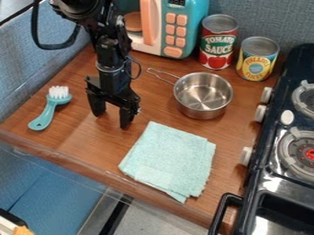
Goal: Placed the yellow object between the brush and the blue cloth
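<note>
Gripper (111,120): one, black, two-fingered; hanging over the wooden counter (73,131), between brush and cloth; fingers parted, nothing held.
Yellow-labelled can (258,59): one, upright at the back right, near the stove (260,153); presumably the yellow object, well apart from the gripper.
Orange-yellow piece (23,230): one, cut off at the lower left corner; nature cannot be told; a less likely candidate.
Brush (47,110): one, turquoise handle, white bristles; lying at the left, one side of the target gap.
Blue cloth (171,158): one, pale, folded flat; right of the gripper, the gap's other side.
Placement: not accomplished as the scene lies; neither candidate lies in the gap.
Outstanding, by judgement: the whole job, namely approach, grasp, carry to the gap, set down, release.
</note>
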Available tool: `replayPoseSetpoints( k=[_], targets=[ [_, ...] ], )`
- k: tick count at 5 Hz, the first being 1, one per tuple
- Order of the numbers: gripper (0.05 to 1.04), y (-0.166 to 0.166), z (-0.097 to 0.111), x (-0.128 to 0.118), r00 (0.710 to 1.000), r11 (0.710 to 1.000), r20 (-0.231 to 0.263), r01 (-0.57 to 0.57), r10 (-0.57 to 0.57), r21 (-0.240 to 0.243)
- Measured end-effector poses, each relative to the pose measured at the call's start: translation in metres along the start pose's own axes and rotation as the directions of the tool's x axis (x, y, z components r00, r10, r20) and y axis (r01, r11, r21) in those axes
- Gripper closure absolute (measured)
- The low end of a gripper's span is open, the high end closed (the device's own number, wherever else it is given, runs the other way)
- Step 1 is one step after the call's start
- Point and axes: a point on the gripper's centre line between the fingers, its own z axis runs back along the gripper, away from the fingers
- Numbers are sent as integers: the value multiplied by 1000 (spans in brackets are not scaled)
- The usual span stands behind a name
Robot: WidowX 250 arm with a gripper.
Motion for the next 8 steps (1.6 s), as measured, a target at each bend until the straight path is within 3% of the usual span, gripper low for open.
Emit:
replayPoseSetpoints(
  k=[1, 2, 3, 4, 5, 6, 7, 8],
  targets=[
    [83, -1, -1, 1, 1000, 1000, -7, 3, -3, -10],
    [83, 16, 11, 16, 999, 997, 38, -2, 5, -71],
    [83, 38, 27, 30, 995, 994, 90, -30, 39, -101],
    [83, 55, 43, 51, 987, 995, 150, -34, 48, -96],
    [83, 67, 35, 67, 988, 995, 137, -52, 64, -88],
    [83, 72, 17, 78, 993, 994, 90, -64, 72, -85],
    [144, 70, 5, 88, 997, 997, 52, -53, 56, -61],
    [402, 70, -1, 86, 998, 997, 17, -52, 53, -54]
  ],
)
